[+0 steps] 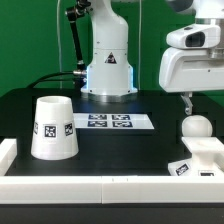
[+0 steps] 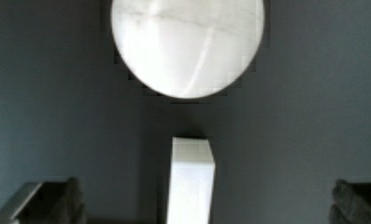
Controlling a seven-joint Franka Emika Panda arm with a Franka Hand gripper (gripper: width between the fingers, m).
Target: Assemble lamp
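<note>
The tapered white shade (image 1: 54,127) stands wide end down at the exterior view's left, with tags on its side. The round-headed bulb (image 1: 196,127) sits on the table behind the low white base (image 1: 205,155) at the exterior view's right. My gripper (image 1: 186,102) hangs just above and beside the bulb head without touching it. In the wrist view the bulb head (image 2: 189,45) is a white oval ahead of my gripper (image 2: 203,205). The dark fingers (image 2: 49,200) stand far apart, open and empty.
The marker board (image 1: 108,122) lies flat at the table's middle, in front of the robot's white body (image 1: 108,60). A low white rail (image 1: 100,186) runs along the table's front and left edges. A narrow white strip (image 2: 192,180) lies between my fingers in the wrist view.
</note>
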